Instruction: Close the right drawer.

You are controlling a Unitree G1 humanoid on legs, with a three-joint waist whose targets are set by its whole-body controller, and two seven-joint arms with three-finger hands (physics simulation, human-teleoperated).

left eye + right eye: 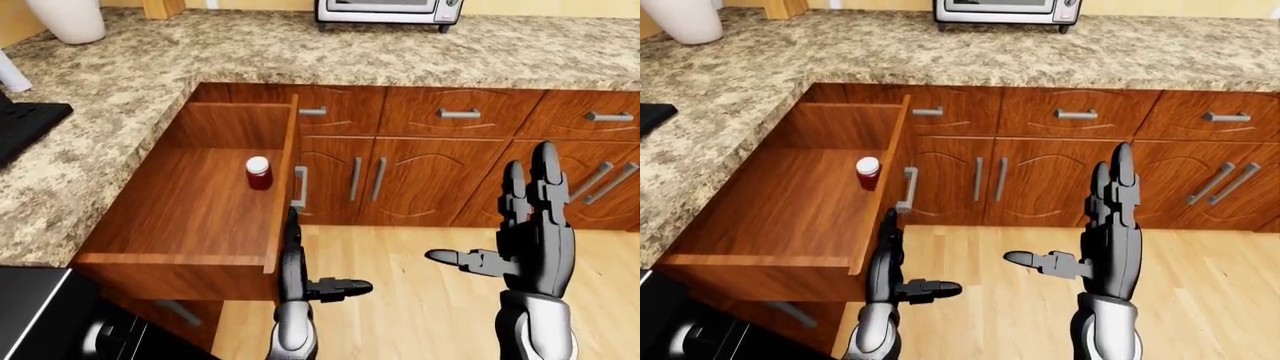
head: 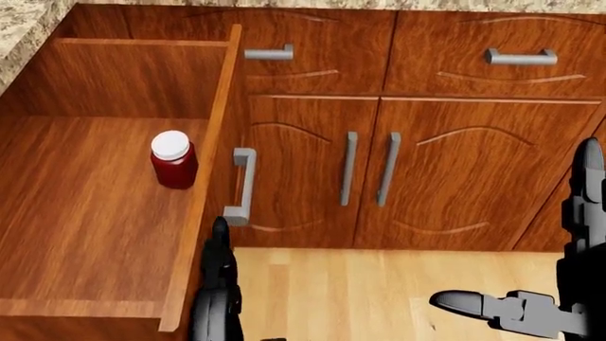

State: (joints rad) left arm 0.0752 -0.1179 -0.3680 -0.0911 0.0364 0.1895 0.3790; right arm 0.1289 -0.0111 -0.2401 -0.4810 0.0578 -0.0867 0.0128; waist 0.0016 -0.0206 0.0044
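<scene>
Granite countertop ran along the left edge and top of the left-eye view, and below its corner the drawer stood pulled fully out, its wooden floor bare but for one item. That red jar with a white lid stood upright near the drawer's right-hand front panel, just inside it. On the outer face of that panel hung the grey handle. You had your left hand raised just beside the panel's outer face, below the handle, fingers straight and pressed together pointing up, thumb stuck out to the right; whether it touched the wood could not be told. To the right, closed cabinet doors and closed drawers lined the counter's lower face. Your right hand was held well apart from everything, over the light wooden floor, fingers extended upward, thumb spread to the left, gripping nothing.
</scene>
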